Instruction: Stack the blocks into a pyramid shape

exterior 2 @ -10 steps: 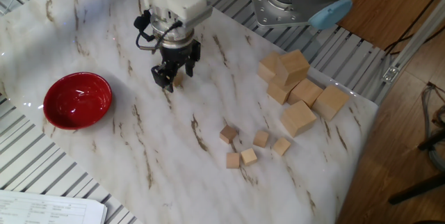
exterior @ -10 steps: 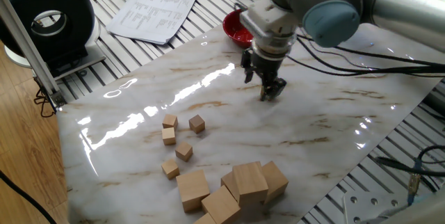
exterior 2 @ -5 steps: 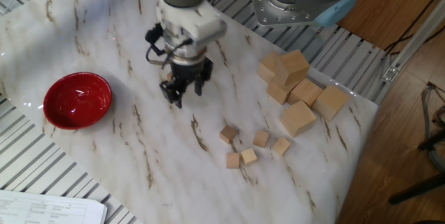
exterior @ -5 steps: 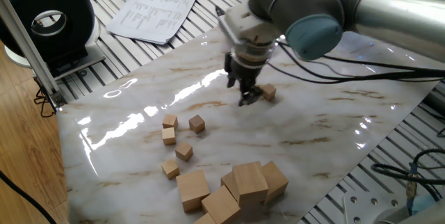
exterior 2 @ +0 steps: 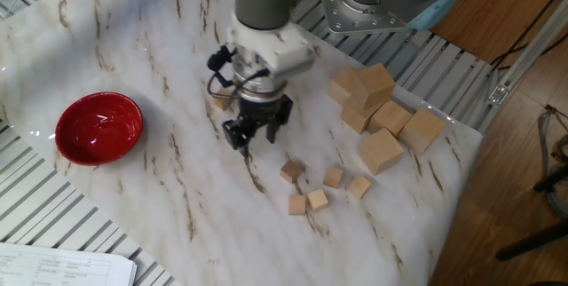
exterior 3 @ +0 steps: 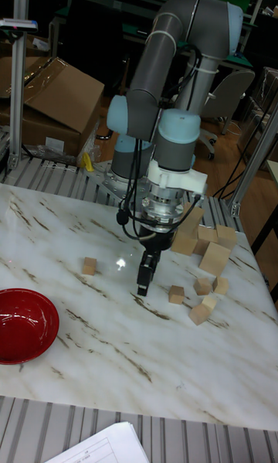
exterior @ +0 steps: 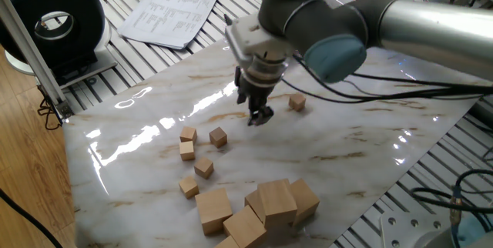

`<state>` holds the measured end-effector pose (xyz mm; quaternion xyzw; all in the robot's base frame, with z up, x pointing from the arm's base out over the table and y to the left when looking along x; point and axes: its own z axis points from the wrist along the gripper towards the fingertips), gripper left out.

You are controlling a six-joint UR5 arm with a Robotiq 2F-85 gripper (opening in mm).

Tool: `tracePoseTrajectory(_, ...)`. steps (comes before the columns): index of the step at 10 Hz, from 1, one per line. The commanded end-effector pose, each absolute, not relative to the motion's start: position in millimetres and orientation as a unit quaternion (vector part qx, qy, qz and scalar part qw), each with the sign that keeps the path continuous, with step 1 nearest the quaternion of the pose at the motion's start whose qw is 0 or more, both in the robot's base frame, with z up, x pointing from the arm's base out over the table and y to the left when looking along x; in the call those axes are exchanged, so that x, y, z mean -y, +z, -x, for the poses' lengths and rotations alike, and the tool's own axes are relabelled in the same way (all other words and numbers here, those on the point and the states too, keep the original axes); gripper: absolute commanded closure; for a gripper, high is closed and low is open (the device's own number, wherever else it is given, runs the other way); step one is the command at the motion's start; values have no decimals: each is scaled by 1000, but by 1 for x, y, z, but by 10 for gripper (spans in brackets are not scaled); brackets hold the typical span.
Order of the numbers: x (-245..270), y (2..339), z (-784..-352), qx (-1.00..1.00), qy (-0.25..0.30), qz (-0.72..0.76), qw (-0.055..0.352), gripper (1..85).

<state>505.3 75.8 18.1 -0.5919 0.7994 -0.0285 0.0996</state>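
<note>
One small block (exterior: 297,103) lies alone on the marble table (exterior: 347,148); it also shows as a lone block (exterior 2: 220,102) (exterior 3: 89,266). Several more small blocks (exterior: 203,168) (exterior 2: 317,200) (exterior 3: 199,313) are scattered singly in a loose group, none stacked. My gripper (exterior: 258,114) (exterior 2: 244,136) (exterior 3: 144,277) hangs low over bare marble between the lone block and the group. It is open with nothing between its fingers.
A pile of much larger wooden cubes (exterior: 277,200) (exterior 2: 380,151) sits at the table edge beyond the small ones. A red bowl (exterior 2: 99,127) (exterior 3: 23,325) stands on the far side of the lone block. Paper sheets (exterior: 169,9) lie off the marble.
The gripper let go of the lone block, which stays where it was set down. It then moved away across the table toward the group of small blocks.
</note>
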Motion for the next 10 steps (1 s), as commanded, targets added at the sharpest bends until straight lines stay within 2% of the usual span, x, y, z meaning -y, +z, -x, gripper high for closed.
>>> tracePoseTrajectory(1, -103, 14, -497, -806, -25, 580, 116, 273)
tracePoseTrajectory(5, -114, 24, -477, -796, -15, 593, 117, 280)
tracePoseTrajectory(10, -117, 0, -489, -790, -49, 600, 121, 297)
